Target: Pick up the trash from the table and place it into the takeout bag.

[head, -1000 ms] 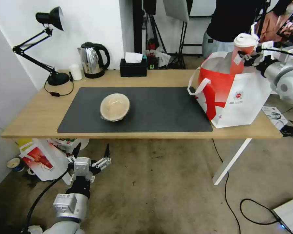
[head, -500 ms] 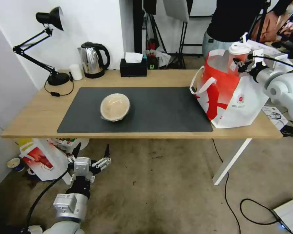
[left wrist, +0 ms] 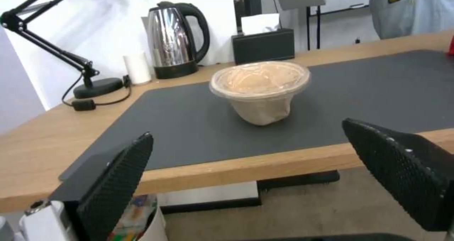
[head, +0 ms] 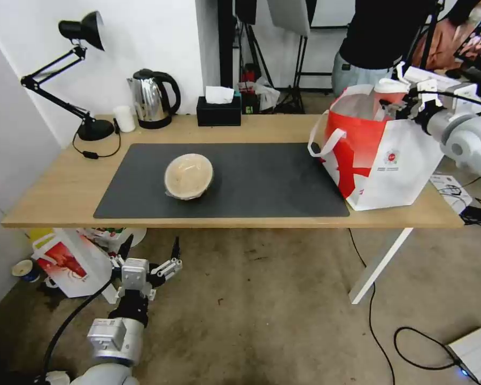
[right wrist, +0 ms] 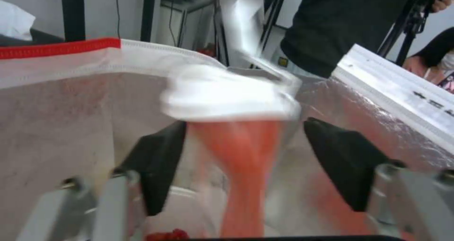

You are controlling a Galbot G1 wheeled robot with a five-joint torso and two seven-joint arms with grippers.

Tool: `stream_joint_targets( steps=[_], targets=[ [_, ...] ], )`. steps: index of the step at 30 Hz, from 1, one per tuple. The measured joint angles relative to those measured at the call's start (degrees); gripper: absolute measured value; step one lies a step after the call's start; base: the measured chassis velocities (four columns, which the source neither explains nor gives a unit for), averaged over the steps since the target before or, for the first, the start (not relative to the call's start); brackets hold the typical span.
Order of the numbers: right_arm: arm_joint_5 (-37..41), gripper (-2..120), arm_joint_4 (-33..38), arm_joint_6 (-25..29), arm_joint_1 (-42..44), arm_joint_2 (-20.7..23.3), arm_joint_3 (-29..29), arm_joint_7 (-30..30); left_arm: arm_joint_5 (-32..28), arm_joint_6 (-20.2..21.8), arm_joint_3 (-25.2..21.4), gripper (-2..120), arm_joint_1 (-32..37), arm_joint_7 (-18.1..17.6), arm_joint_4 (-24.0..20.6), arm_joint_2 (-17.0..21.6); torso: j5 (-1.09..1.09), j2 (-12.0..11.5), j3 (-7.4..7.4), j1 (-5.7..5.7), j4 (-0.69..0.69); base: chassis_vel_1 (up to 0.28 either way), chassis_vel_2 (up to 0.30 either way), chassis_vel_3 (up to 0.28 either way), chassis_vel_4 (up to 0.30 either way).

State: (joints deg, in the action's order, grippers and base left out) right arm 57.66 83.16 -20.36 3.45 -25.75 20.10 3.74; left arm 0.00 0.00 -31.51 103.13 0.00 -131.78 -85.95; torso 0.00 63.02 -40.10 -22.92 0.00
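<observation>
Head view shows the right gripper (head: 398, 104) reaching in from the right, level over the mouth of the takeout bag (head: 395, 160) at the table's (head: 48, 198) right end. Right wrist view shows its fingers (right wrist: 158, 155) spread apart on either side of the red paper cup (right wrist: 236, 155), which sits blurred inside the foil lining. The left gripper (head: 147, 256) hangs low before the table edge, jaws open, facing the shallow tan bowl (head: 188, 175) on the grey mat (head: 262, 182).
</observation>
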Motion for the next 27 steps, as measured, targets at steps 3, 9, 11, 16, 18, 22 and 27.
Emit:
stream_joint_targets(
  steps=[3,9,11,16,18,22,27],
  targets=[
    [0.14,80,0.59,-0.89,-0.04,0.53,-0.06,0.06,0.00,0.00,0.00,100,0.00,0.00,0.00,0.00,0.00,0.00,0.00,0.00,0.00,0.000,0.000,0.000,0.000],
    [0.11,99,0.92,-1.27,0.09,1.31,-0.21,0.11,0.00,0.00,0.00,100,0.00,0.00,0.00,0.00,0.01,0.00,0.00,0.00,0.00,0.000,0.000,0.000,0.000],
    [0.11,100,1.13,-1.51,0.13,1.59,-0.22,0.10,0.00,0.00,0.00,100,0.00,0.00,0.00,0.00,0.00,0.00,0.00,0.00,0.00,0.000,0.000,0.000,0.000],
    [-0.01,100,1.63,-2.21,0.29,2.31,-0.18,-0.04,0.00,0.00,0.00,100,0.00,0.00,0.00,0.00,0.00,0.00,0.00,0.00,0.00,0.000,0.000,0.000,0.000],
    [-0.07,100,1.63,-2.22,0.30,2.36,-0.18,-0.11,0.00,0.00,0.00,100,0.00,0.00,0.00,0.00,0.01,0.00,0.00,0.00,0.00,0.000,0.000,0.000,0.000],
    [-0.27,100,1.42,-2.18,0.30,2.45,-0.18,-0.24,0.00,0.00,0.00,100,0.00,0.00,0.00,0.00,0.00,0.00,0.00,0.00,0.00,0.000,0.000,0.000,0.000],
    [0.69,100,1.23,0.71,0.19,2.11,-1.49,-0.36,0.00,0.00,0.00,100,0.00,0.00,0.00,0.00,0.00,0.00,0.00,0.00,-0.01,0.000,0.000,0.000,0.000]
  ],
)
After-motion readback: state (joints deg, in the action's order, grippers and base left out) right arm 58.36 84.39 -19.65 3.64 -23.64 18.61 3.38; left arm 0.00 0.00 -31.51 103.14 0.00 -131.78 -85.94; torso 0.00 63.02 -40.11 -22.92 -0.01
